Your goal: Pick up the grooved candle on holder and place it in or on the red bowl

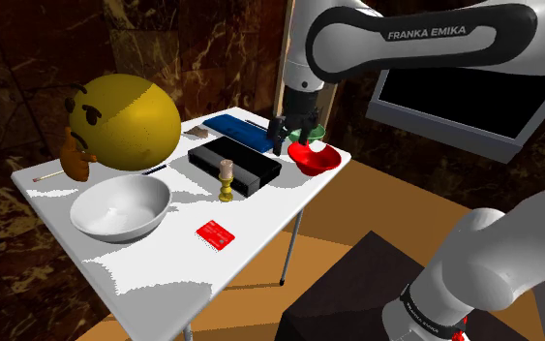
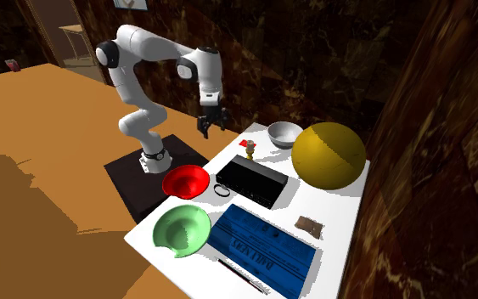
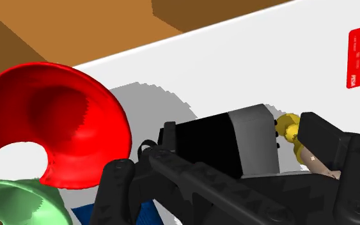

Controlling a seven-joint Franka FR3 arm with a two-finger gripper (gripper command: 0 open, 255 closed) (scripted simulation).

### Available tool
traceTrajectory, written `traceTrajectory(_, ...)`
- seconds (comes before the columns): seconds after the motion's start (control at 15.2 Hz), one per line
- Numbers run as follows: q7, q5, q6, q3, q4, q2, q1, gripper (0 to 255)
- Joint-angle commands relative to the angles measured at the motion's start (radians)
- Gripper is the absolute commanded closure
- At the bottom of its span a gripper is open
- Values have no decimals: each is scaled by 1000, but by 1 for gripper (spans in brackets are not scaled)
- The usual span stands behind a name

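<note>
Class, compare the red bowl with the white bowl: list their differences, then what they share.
Colour: the red bowl is bright red, the white bowl plain white. Rim: the red bowl's has a gap cut in it; the white bowl's runs whole. Neighbours: the red bowl sits beside the green bowl, the white bowl beside the yellow ball. Both stand upright and empty on the white table.

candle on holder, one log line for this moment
end effector: open, empty | candle on holder: upright, not held | red bowl: empty
</note>
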Motion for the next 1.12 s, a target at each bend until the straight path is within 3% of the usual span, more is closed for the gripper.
traceTrajectory(0.0, 47, 1, 8, 30, 51, 69, 6, 0)
traceTrajectory(0.66, 267, -67, 16, 134, 365, 453, 58, 0)
traceTrajectory(1.06, 271, -71, 81, 132, 311, 465, 59, 0)
